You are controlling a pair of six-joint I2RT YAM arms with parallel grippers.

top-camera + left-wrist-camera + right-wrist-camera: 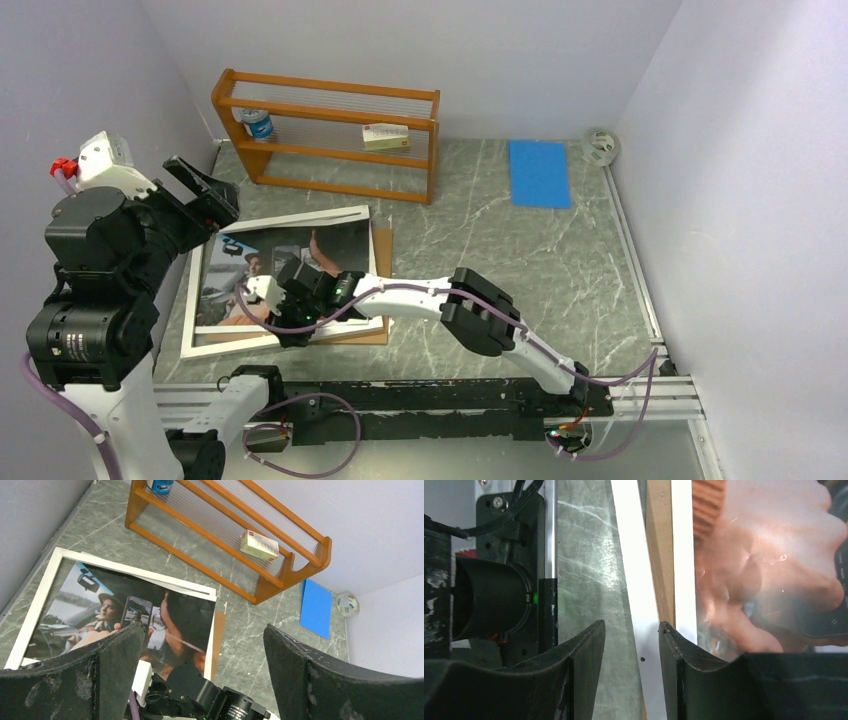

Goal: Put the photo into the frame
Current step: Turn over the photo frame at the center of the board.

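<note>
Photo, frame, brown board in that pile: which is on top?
The photo, the dark glossy print; it lies skewed over the white frame, and the brown board only peeks out at the right.

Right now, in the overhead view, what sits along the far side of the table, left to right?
The wooden rack, holding a small can then a small box → the blue pad → the white roll in the corner.

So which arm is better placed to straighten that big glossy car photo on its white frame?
Right: the right gripper sits low at the near edge of the large glossy photo and the thin white frame, fingers either side of a white border. The left gripper hangs high above, wide open.
</note>
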